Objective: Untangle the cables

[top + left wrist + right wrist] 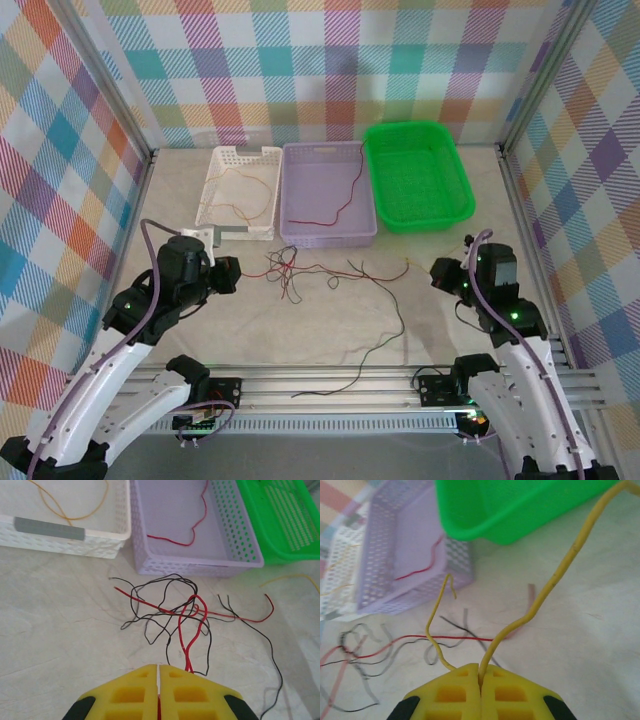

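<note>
Two tools are clamped shut, the left tool (159, 669) on a red cable (188, 655) running straight ahead into the knot (192, 605) on the tabletop (60, 630), the right tool (481, 670) on a yellow cable (570, 554) reaching toward the green basket (520, 510).

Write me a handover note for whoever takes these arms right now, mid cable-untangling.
Left end effector: shut on the loop of a thin red cable that runs into the tangle.
Right end effector: shut on a thin yellow cable, near the green plastic basket.
Done: one yellow-orange cable in the white perforated basket, one red cable in the lavender perforated basket.
Left: the red-and-black tangle on the table, plus a long dark cable trailing toward the near edge.
</note>
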